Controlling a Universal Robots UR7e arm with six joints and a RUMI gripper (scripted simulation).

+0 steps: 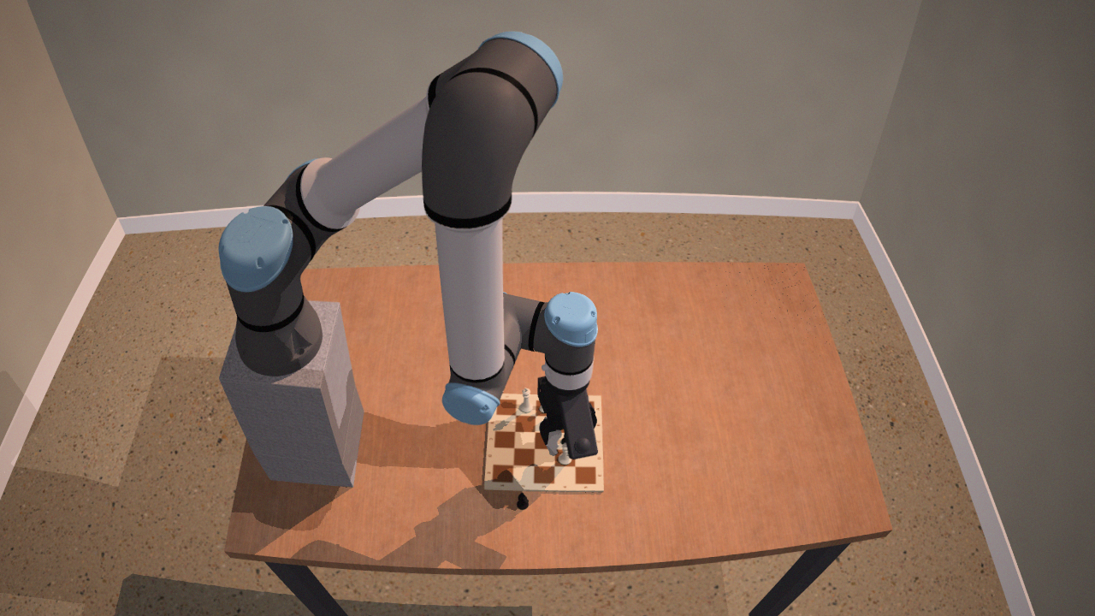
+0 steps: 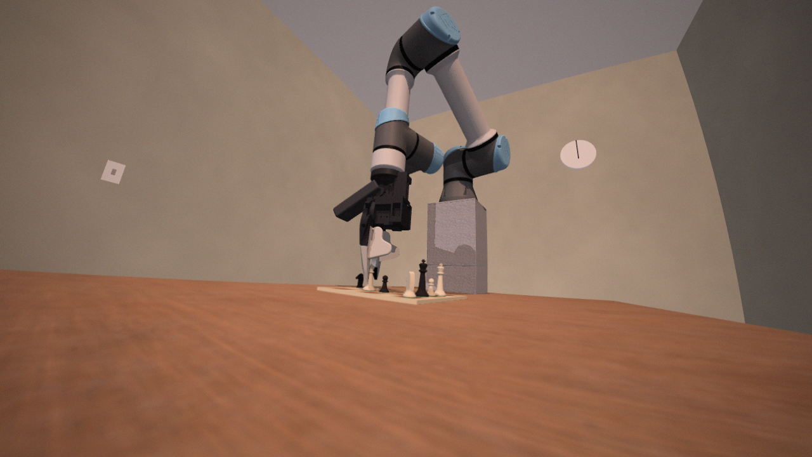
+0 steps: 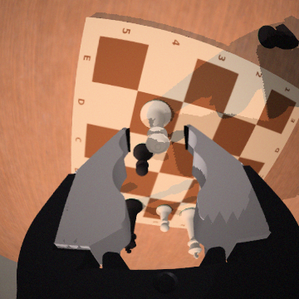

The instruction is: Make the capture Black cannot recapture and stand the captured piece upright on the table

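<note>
The chessboard (image 1: 488, 463) (image 2: 363, 293) (image 3: 79, 112) lies on the table. A tall white piece, apparently a queen (image 1: 565, 457) (image 2: 369, 285) (image 3: 155, 113), stands upright on D4. My gripper (image 2: 370, 273) (image 3: 156, 128) is partly open, with its fingertips apart on either side of this piece's upper part; neither visibly touches it. A black pawn (image 2: 384, 284) (image 3: 142, 152) stands close by, apparently on C4, near the left fingertip in the wrist view. A black knight (image 1: 522, 501) (image 2: 359, 280) (image 3: 278, 36) stands on the table off the board, beyond the E edge.
The black king (image 2: 422, 279) (image 3: 133, 206), a white pawn (image 2: 431, 288) (image 3: 164, 211) and the white king (image 1: 525, 401) (image 2: 440, 281) (image 3: 188, 215) stand toward the A side. Another white piece (image 2: 410, 285) stands beside the black king; the wrist view hides it.
</note>
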